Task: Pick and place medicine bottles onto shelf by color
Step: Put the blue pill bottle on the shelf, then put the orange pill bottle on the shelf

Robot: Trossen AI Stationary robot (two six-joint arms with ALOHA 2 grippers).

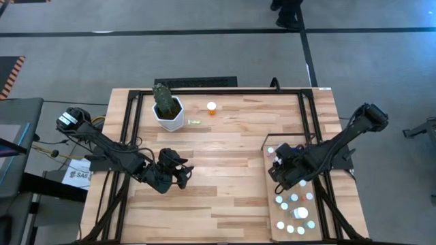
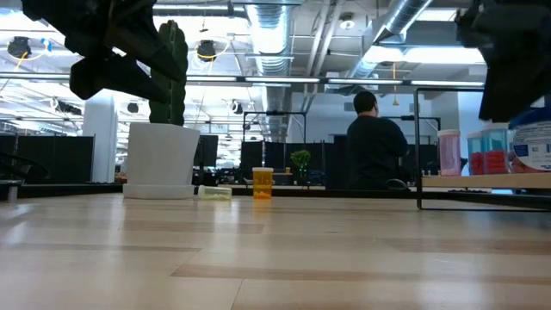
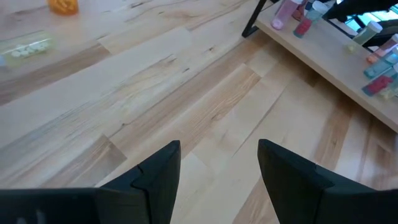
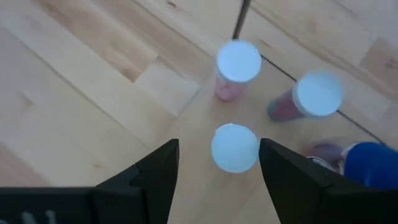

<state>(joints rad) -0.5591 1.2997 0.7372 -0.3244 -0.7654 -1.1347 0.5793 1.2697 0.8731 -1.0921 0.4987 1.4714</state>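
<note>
Most medicine bottles (image 1: 294, 212) stand on the shelf (image 1: 268, 204), an orange bottle (image 1: 211, 108) waits on the table (image 1: 225, 197), and the right gripper (image 4: 216, 163) has its jaws apart around a white-capped bottle (image 4: 234, 148), while the left gripper (image 3: 219, 163) hangs with jaws apart, holding nothing.

Orange bottle (image 1: 211, 108), white pot (image 1: 169, 116), green cactus (image 1: 163, 97)

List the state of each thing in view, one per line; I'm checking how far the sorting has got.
Right gripper: open, over the shelf, around a white-capped bottle.
Left gripper: open, empty, above bare table.
Orange bottle: upright on the table, not yet shelved.
Pale bottle: lying on its side beside the plant pot.
Shelf: holds many upright bottles.
</note>
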